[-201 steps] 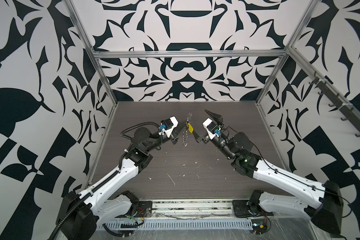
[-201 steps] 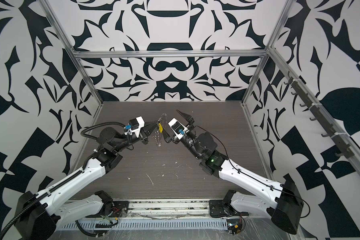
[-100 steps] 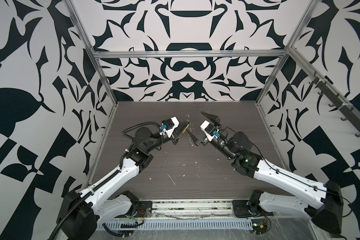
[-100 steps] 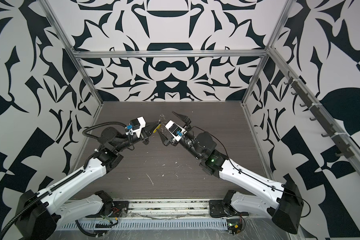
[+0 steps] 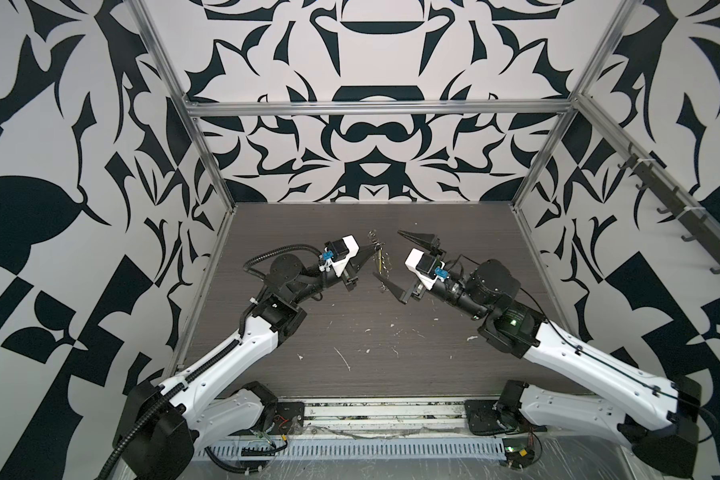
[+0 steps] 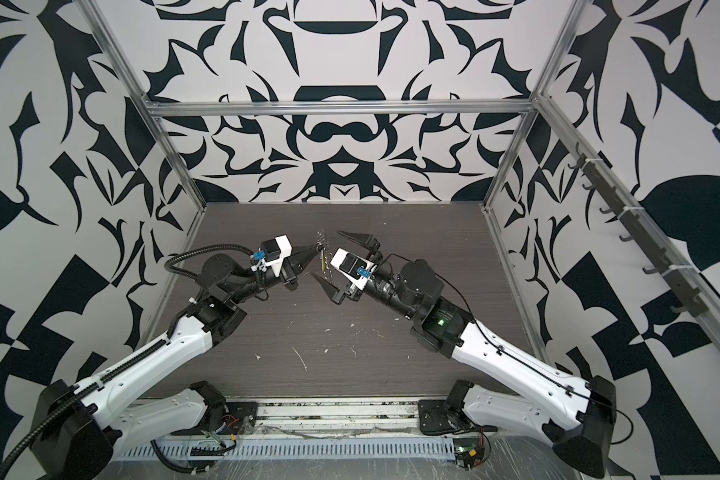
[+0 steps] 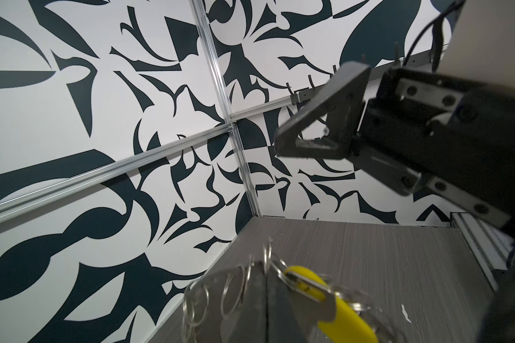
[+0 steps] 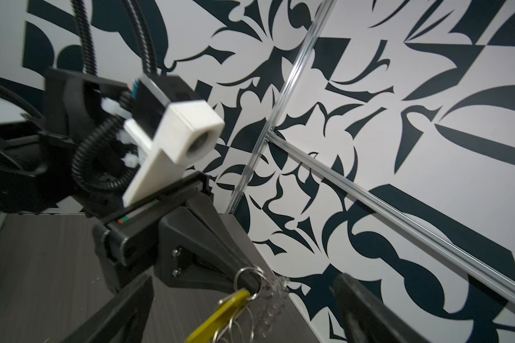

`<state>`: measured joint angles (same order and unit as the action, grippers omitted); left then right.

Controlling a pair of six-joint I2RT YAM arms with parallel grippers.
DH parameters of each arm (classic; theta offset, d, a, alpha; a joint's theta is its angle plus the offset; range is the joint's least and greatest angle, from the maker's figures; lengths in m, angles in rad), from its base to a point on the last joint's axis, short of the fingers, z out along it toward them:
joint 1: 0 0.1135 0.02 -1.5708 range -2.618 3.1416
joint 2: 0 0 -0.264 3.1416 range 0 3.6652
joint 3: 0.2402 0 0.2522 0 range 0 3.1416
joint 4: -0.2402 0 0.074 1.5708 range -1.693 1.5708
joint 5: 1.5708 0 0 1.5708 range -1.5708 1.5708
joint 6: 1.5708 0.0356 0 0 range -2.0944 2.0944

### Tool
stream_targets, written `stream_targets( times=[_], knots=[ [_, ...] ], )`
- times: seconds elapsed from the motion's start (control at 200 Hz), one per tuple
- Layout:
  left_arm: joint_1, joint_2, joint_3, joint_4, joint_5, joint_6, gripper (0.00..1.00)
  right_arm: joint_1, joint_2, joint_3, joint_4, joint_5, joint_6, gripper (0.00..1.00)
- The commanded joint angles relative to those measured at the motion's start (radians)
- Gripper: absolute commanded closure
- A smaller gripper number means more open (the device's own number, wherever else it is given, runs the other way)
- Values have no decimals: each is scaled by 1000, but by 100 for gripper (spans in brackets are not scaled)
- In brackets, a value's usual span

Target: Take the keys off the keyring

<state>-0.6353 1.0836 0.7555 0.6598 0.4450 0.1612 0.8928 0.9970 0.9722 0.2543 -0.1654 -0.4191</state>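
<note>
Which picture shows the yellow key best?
The left wrist view: the yellow key looks big and close, though blurry. The right wrist view shows the key thinner and partly out of frame. In both top views it is only a tiny yellow sliver.

One yellow key [image 7: 345, 314]; one keyring [image 7: 217, 277] — two arms [image 5: 242, 345] [image 5: 566, 357].
</note>
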Motion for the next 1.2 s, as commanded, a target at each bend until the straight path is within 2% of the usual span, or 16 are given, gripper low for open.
stream_targets(
  times=[0.0, 0.195, 0.33, 0.48, 0.62, 0.835, 1.0, 1.195],
  knots=[
    [-3, -19, 30, 25, 42, 16, 100, -22, -40, 124, -197, -118, -13, 2],
    [-3, -21, 1, 25, 82, 45, 100, -145, 4, 299, -504, -282, -53, 13],
    [-3, -27, -26, 27, 117, 64, 100, -221, 69, 398, -664, -381, -108, 30],
    [-3, -38, -52, 15, 165, 95, 100, -225, 141, 446, -761, -410, -198, 51],
    [-3, -55, -71, -16, 194, 130, 100, -226, 185, 471, -806, -465, -222, 68],
    [-3, -74, -75, -75, 202, 176, 100, -225, 218, 500, -860, -482, -250, 70],
    [-3, -75, -77, -91, 203, 189, 100, -224, 241, 524, -910, -482, -273, 77],
    [-3, -71, -76, -90, 208, 190, 100, -222, 253, 530, -923, -487, -276, 78]
  ],
)
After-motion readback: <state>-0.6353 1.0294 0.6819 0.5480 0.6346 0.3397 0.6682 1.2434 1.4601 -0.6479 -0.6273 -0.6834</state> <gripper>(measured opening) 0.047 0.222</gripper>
